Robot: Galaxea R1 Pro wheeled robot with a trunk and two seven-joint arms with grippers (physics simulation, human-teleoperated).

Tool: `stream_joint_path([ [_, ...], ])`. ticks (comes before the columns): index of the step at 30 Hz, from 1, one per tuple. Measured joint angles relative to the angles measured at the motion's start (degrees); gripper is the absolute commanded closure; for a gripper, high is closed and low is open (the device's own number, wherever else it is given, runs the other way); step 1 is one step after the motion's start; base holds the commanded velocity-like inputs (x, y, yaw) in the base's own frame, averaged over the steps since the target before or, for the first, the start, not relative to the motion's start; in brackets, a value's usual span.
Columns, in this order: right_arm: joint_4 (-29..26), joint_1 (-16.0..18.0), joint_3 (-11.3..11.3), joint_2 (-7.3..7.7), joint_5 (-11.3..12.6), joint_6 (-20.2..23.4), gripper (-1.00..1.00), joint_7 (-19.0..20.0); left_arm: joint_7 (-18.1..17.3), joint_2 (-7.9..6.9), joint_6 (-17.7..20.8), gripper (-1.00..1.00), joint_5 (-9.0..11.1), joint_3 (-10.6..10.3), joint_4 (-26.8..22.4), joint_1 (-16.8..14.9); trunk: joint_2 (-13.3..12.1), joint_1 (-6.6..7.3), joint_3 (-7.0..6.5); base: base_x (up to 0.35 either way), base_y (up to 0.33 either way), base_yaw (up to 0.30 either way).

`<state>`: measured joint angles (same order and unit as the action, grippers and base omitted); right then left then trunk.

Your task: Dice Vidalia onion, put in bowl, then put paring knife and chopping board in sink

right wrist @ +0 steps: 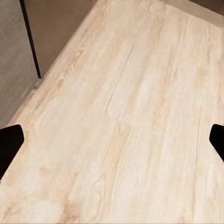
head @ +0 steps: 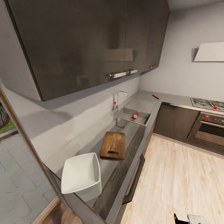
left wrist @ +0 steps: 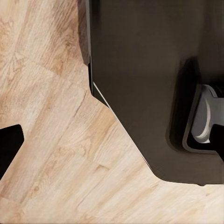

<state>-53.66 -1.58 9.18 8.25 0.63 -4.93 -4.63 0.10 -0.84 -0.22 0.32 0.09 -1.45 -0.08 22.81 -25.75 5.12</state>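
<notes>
The sink [head: 141,109] is set into the grey countertop [head: 123,169] along the left wall, with a chrome tap [head: 119,97] behind it. Inside the basin lies the Vidalia onion [head: 134,116], seen as a small round reddish ball. Nearer to me on the counter rests the brown chopping board [head: 113,145], and nearer still the white bowl [head: 81,175]. Far off, at the counter's corner, lies the paring knife [head: 155,96]. My left gripper [left wrist: 112,144] and right gripper [right wrist: 112,144] both hang open over the wooden floor, holding nothing and far from all of these.
Dark wall cabinets [head: 93,43] overhang the counter. A gas hob [head: 207,103] and oven [head: 210,127] stand at the far right under a hood [head: 210,51]. Light wood floor [head: 174,180] runs along the cabinet fronts. The left wrist view shows my dark base with a wheel [left wrist: 205,121].
</notes>
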Motion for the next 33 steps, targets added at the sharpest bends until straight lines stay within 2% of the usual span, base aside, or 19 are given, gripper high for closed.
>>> stream_joint_path([
  [2, -5.16, 0.05, -0.04, -0.05, 0.01, 0.26, -1.0, -0.02, -0.02, 0.09, -0.01, -1.0, 0.0, 0.0, 0.0, 0.0, 0.0, 0.0, 0.0, 0.0, 0.0, 0.0],
  [3, -9.69, 0.44, -0.06, -0.09, 0.01, 0.77, -1.0, -0.06, -0.02, 0.12, -0.02, -1.0, 0.0, -0.01, 0.01, 0.0, 0.0, 0.0, -0.01, 0.0, 0.0, 0.0],
  [6, -14.48, 3.71, -0.07, -0.16, 0.05, 3.59, -1.0, -0.16, -0.08, 0.14, -0.02, -1.0, 0.0, -0.01, 0.02, 0.0, -0.01, 0.0, -0.02, 0.0, 0.0, 0.0],
  [7, -14.82, 4.75, -0.07, -0.16, 0.07, 4.43, -1.0, -0.16, -0.09, 0.14, -0.03, -1.0, 0.0, 0.0, 0.02, 0.0, -0.01, 0.0, -0.02, 0.0, 0.0, 0.0],
  [12, -15.92, 15.05, -0.07, -0.18, 0.14, 14.33, -1.0, -0.15, -0.1, 0.14, -0.02, -1.0, 0.0, -0.01, 0.02, -0.01, -0.02, 0.0, -0.03, 0.0, 0.0, 0.0],
  [13, -15.96, 16.18, -0.07, -0.18, 0.17, 15.43, -1.0, -0.17, -0.1, 0.14, -0.02, -1.0, 0.0, 0.0, 0.02, 0.0, -0.01, 0.0, -0.02, 0.0, 0.0, 0.0],
  [15, -16.08, 20.97, -0.07, -0.35, 0.21, 19.31, -1.0, -0.22, -0.1, 0.14, -0.02, -1.0, 0.0, -0.01, 0.02, 0.0, -0.02, 0.0, -0.03, 0.0, 0.0, 0.0],
  [17, -16.11, 24.32, -0.08, -0.97, 0.23, 20.84, -1.0, -0.27, -0.1, 0.14, -0.03, -1.0, 0.0, -0.01, -0.02, 0.0, -0.02, 0.0, -0.02, 0.0, 0.0, 0.0],
  [19, -16.11, 28.31, -0.08, -2.22, 0.24, 22.17, -1.0, -0.96, -0.09, 0.14, -0.03, -1.0, 0.0, -0.01, -0.05, 0.0, -0.01, 0.0, -0.02, 0.0, 0.0, 0.0],
  [21, -16.09, 30.32, -0.07, -3.2, 0.24, 24.03, -1.0, -2.45, -0.08, 0.14, -0.05, -1.0, 0.0, 0.0, -0.06, 0.0, -0.01, 0.0, -0.02, 0.0, 0.0, 0.0],
  [24, -16.07, 33.22, -0.07, -5.52, 0.25, 27.4, -1.0, -6.2, -0.09, 0.14, -0.03, -1.0, 0.0, 0.01, -0.07, 0.0, -0.01, 0.0, -0.02, 0.0, 0.0, 0.0],
  [25, -16.06, 35.69, -0.09, -7.7, 0.29, 28.95, -1.0, -9.43, -0.09, 0.18, -0.07, -1.0, 0.0, -0.01, -0.05, -0.01, -0.02, 0.0, -0.03, 0.0, 0.0, 0.0],
  [27, -16.05, 37.29, -0.17, -8.96, 0.25, 29.49, -1.0, -11.38, -0.1, 0.2, -0.08, -1.0, 0.0, 0.0, -0.07, 0.0, -0.01, 0.0, -0.02, 0.0, 0.0, 0.0],
  [28, -16.06, 39.85, -0.19, -10.42, 0.26, 30.01, -1.0, -15.19, -0.1, 0.22, -0.1, -1.0, 0.0, -0.01, -0.06, -0.01, -0.02, 0.0, -0.03, 0.0, 0.0, 0.0],
  [29, -16.05, 41.24, -0.17, -10.76, 0.41, 30.36, -1.0, -17.45, -0.1, 0.23, -0.09, -1.0, 0.0, 0.0, -0.07, 0.0, -0.01, 0.0, -0.02, 0.0, 0.0, 0.0],
  [31, -16.05, 43.08, -0.16, -11.06, 2.0, 31.21, -1.0, -21.22, -0.1, 0.25, -0.1, -1.0, 0.0, 0.0, -0.07, 0.0, -0.01, 0.0, -0.02, 0.0, 0.0, 0.0],
  [32, -16.05, 44.14, -0.15, -11.26, 4.43, 31.82, -1.0, -23.73, -0.1, 0.34, -0.1, -1.0, 0.0, 0.0, -0.07, 0.0, -0.01, 0.0, -0.02, 0.0, 0.0, 0.0],
  [33, -16.05, 44.95, -0.16, -11.43, 8.54, 32.21, -1.0, -26.3, -0.1, 0.52, -0.1, -1.0, 0.0, 0.0, -0.07, 0.0, -0.01, 0.0, -0.02, 0.0, 0.0, 0.0],
])
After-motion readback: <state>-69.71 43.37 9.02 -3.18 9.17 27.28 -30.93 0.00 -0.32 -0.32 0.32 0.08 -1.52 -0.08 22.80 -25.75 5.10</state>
